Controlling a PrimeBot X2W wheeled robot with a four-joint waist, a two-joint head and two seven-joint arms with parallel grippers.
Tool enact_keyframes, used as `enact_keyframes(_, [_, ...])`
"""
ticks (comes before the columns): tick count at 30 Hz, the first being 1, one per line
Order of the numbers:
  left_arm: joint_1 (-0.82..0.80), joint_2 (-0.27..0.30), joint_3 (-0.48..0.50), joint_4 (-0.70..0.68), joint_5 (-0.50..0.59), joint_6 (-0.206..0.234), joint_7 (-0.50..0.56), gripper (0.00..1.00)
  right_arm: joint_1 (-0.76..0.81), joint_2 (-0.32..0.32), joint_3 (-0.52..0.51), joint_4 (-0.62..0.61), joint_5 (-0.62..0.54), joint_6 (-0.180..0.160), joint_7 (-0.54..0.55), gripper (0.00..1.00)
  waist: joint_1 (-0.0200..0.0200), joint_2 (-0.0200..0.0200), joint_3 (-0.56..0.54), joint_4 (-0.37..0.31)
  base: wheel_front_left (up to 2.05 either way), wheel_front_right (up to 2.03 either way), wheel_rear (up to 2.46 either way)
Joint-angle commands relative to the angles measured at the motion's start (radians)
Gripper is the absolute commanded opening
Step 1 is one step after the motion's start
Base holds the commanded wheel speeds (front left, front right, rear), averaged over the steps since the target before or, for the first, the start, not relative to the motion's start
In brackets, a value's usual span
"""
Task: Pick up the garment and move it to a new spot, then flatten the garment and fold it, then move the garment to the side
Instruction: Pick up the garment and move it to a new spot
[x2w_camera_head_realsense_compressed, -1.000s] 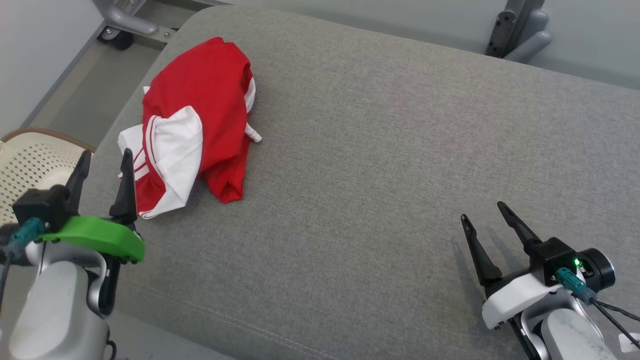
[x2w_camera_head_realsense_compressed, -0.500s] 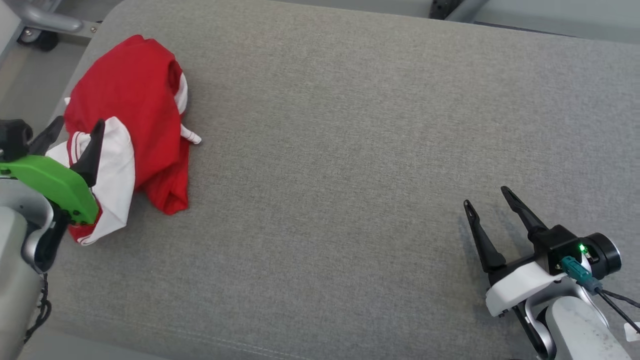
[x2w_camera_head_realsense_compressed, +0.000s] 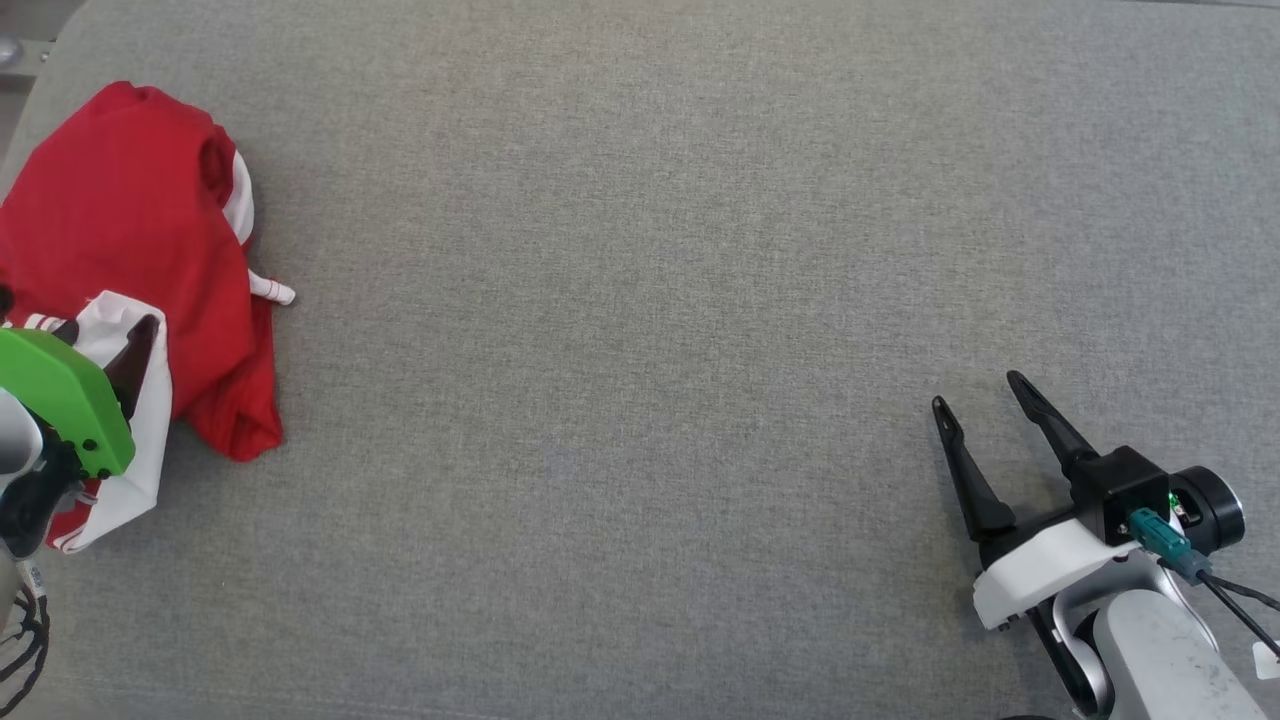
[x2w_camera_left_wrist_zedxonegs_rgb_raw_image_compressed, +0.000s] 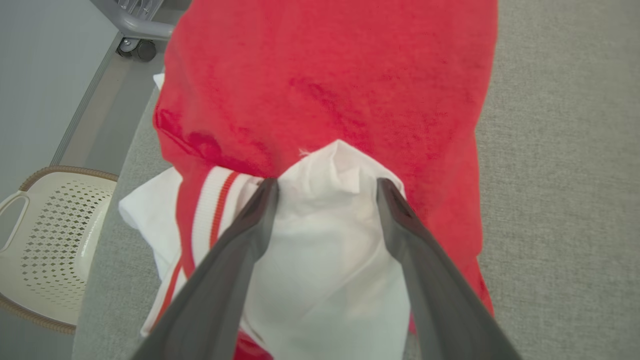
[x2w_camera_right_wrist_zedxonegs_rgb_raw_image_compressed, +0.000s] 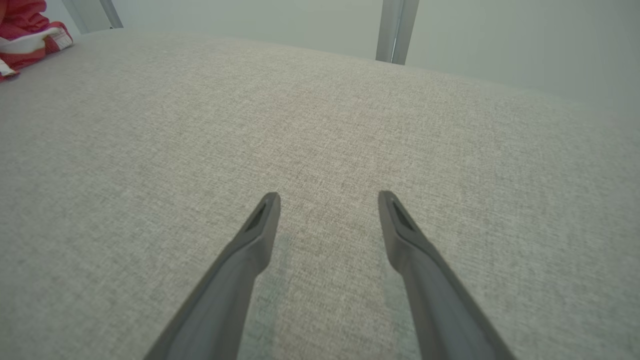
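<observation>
The garment (x2w_camera_head_realsense_compressed: 130, 230), red with white striped-trim panels, lies crumpled at the far left of the grey padded surface (x2w_camera_head_realsense_compressed: 640, 300). My left gripper (x2w_camera_head_realsense_compressed: 110, 322), with its green housing, is over the garment's near end. In the left wrist view the left gripper (x2w_camera_left_wrist_zedxonegs_rgb_raw_image_compressed: 325, 185) stands open, its fingers straddling a raised white fold of the garment (x2w_camera_left_wrist_zedxonegs_rgb_raw_image_compressed: 330, 85) without pinching it. My right gripper (x2w_camera_head_realsense_compressed: 978, 390) is open at the lower right, far from the cloth, just above the bare surface. The right wrist view has the right gripper (x2w_camera_right_wrist_zedxonegs_rgb_raw_image_compressed: 327, 195) with nothing between its fingers and the garment (x2w_camera_right_wrist_zedxonegs_rgb_raw_image_compressed: 25, 30) in the far left corner.
A cream perforated basket (x2w_camera_left_wrist_zedxonegs_rgb_raw_image_compressed: 45, 240) sits on the floor beyond the surface's left edge, beside a grey metal frame with a caster (x2w_camera_left_wrist_zedxonegs_rgb_raw_image_compressed: 135, 30). A metal post (x2w_camera_right_wrist_zedxonegs_rgb_raw_image_compressed: 395, 30) stands behind the far edge. Bare grey surface stretches between the two grippers.
The head camera has swung, sliding the whole scene left in the picture. My left gripper has advanced onto the garment, now straddling its white fold. The right gripper has shifted across and a little lower, still open.
</observation>
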Motion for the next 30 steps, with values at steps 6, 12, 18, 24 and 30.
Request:
enact_keyframes(6, [-0.038, -0.012, -0.036, 0.069, -0.005, 0.002, -0.006, 0.00, -0.022, 0.004, -0.005, 0.008, 0.008, -0.001, -0.003, 1.00, 0.0000, 0.0000, 0.017, -0.019, 0.00, 0.00, 0.00])
enact_keyframes(12, [-0.074, 0.020, -0.071, 0.072, 0.017, 0.002, -0.052, 0.00, -0.012, 0.025, -0.017, 0.014, 0.008, -0.001, -0.003, 1.00, 0.0000, 0.0000, -0.013, -0.021, 0.00, 0.00, 0.00])
enact_keyframes(18, [-0.130, 0.063, -0.107, 0.036, 0.049, 0.002, -0.094, 0.00, 0.005, 0.051, -0.023, 0.024, 0.018, -0.001, -0.003, 1.00, 0.0000, 0.0000, -0.067, -0.025, 0.00, 0.00, 0.00])
enact_keyframes(24, [-0.224, 0.095, -0.154, -0.042, 0.111, 0.002, -0.162, 0.00, 0.029, 0.089, -0.036, 0.033, 0.030, -0.001, -0.003, 1.00, 0.0000, 0.0000, -0.132, -0.040, 0.00, 0.00, 0.00])
enact_keyframes(30, [-0.301, 0.080, -0.217, -0.140, 0.145, 0.002, -0.200, 0.00, 0.051, 0.118, -0.039, 0.036, 0.028, -0.001, -0.003, 1.00, 0.0000, 0.0000, -0.175, -0.076, 0.00, 0.00, 0.00])
